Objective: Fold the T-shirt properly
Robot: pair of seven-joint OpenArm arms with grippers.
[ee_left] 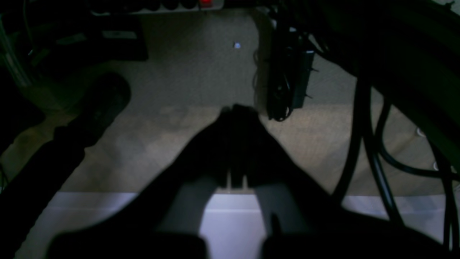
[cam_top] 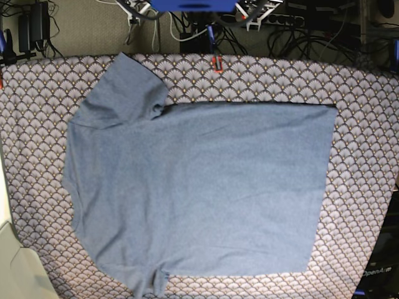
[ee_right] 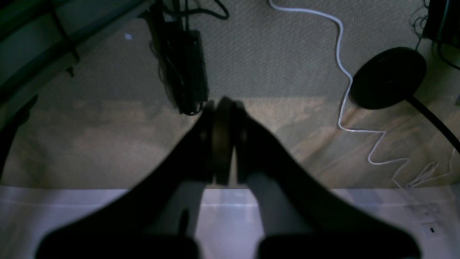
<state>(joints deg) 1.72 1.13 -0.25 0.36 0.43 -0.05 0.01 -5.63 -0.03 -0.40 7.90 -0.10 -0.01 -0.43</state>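
The slate-blue T-shirt (cam_top: pixel 199 187) lies spread flat on the table in the base view, plain side up. Its neck end points left and its straight hem runs down the right. One sleeve (cam_top: pixel 124 87) reaches toward the back left; the other (cam_top: pixel 149 280) sits at the front edge. Neither gripper shows in the base view. In the left wrist view my left gripper (ee_left: pixel 239 109) is shut with nothing in it, hanging over carpeted floor. My right gripper (ee_right: pixel 222 104) in the right wrist view is shut and empty too. Neither wrist view shows the shirt.
A scallop-patterned tablecloth (cam_top: pixel 361 124) covers the table around the shirt. Cables and a power strip (cam_top: pixel 280 22) crowd the floor behind the table. The right wrist view shows a white cable (ee_right: pixel 341 72) and a black round stand foot (ee_right: pixel 388 77).
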